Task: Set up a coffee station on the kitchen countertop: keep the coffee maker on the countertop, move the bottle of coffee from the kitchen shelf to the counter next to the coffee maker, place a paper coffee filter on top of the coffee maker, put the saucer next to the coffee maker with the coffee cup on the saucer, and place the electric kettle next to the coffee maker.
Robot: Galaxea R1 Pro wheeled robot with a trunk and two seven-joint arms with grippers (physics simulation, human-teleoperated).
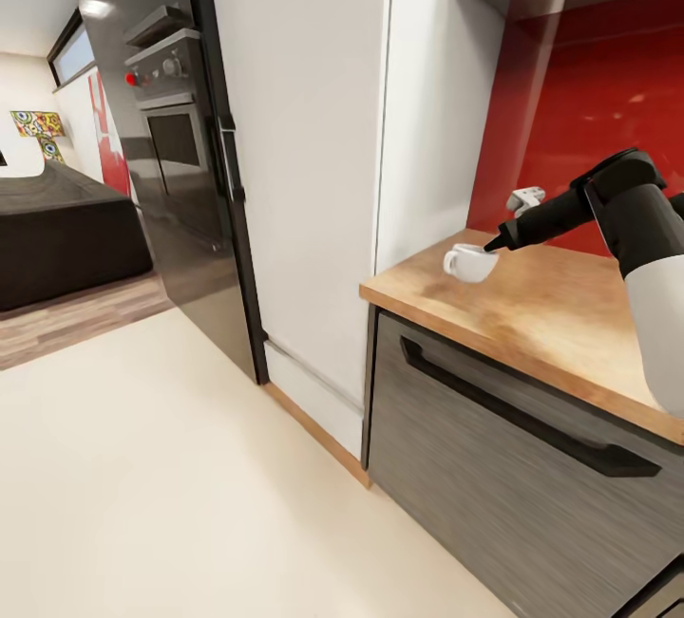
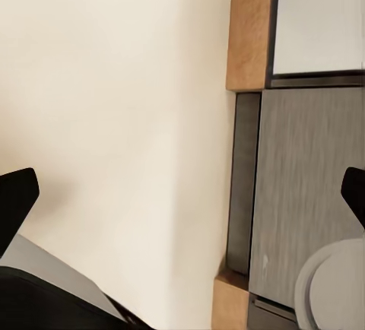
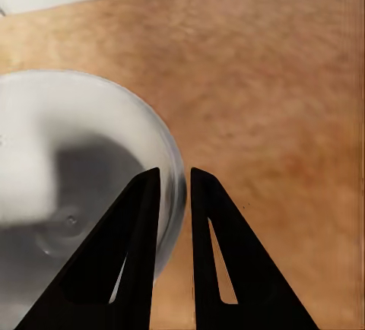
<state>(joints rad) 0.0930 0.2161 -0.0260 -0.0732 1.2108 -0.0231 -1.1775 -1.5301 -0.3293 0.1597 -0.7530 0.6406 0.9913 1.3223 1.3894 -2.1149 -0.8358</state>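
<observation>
The white coffee cup [image 1: 470, 262] hangs just above the left end of the kitchen countertop [image 1: 541, 309], close to the tall white cabinet. My right gripper [image 1: 493, 245] is shut on the cup's rim. In the right wrist view its two black fingers [image 3: 141, 223] pinch the rim, one inside and one outside the cup [image 3: 68, 155], with the wooden countertop [image 3: 274, 79] below. My left gripper [image 2: 190, 185] is open, its fingertips far apart over the pale floor, with nothing between them.
A tall white cabinet [image 1: 304, 124] stands left of the countertop, and a dark oven tower [image 1: 171, 124] beyond it. A red backsplash [image 1: 589, 96] runs behind the counter. A dark grey drawer front [image 1: 494, 466] with a black handle sits below. Open beige floor [image 1: 142, 466] lies to the left.
</observation>
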